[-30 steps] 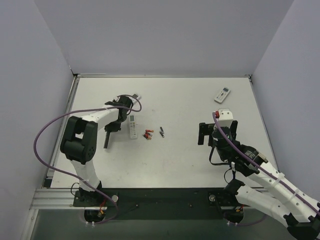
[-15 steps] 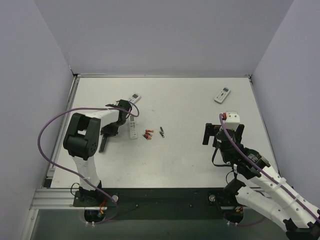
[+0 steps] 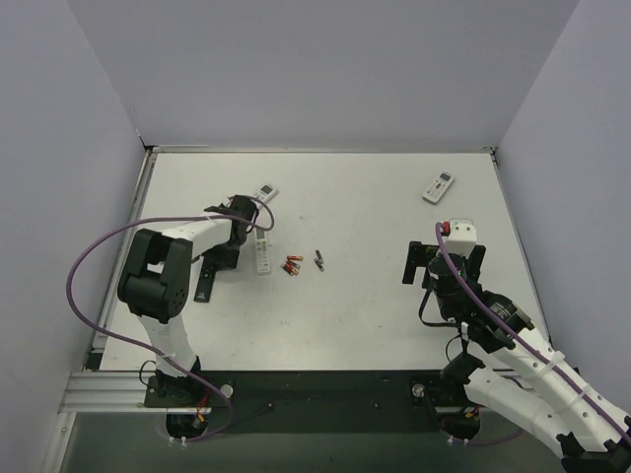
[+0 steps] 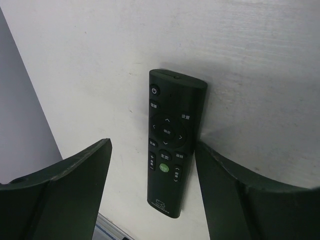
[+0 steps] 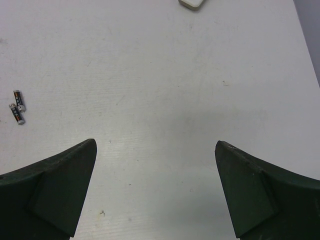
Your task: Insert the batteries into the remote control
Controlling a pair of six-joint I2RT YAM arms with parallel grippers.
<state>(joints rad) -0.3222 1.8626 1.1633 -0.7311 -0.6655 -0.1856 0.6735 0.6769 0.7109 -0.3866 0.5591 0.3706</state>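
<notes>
A black remote control [image 4: 168, 142] lies flat on the table with its buttons up. My left gripper [image 4: 151, 145] stands open over it, the remote nearer the right-hand finger [image 4: 235, 190]. In the top view the black remote [image 3: 204, 286] lies left of a long white remote [image 3: 262, 253], partly under my left gripper [image 3: 219, 259]. Red-and-black batteries [image 3: 292, 265] and two dark batteries [image 3: 318, 259] lie mid-table. My right gripper [image 3: 441, 260] hovers open and empty at the right; in its view [image 5: 155, 150] two batteries [image 5: 17, 107] lie far to the left.
Two more white remotes lie near the back, one behind the left arm [image 3: 266, 190] and one at the back right [image 3: 438, 186], its corner showing in the right wrist view [image 5: 192, 3]. The table's left edge [image 4: 107, 227] runs close to the black remote.
My left gripper has opened and let go of the black remote, which now lies on the table. My right gripper has drawn back a little towards the right.
</notes>
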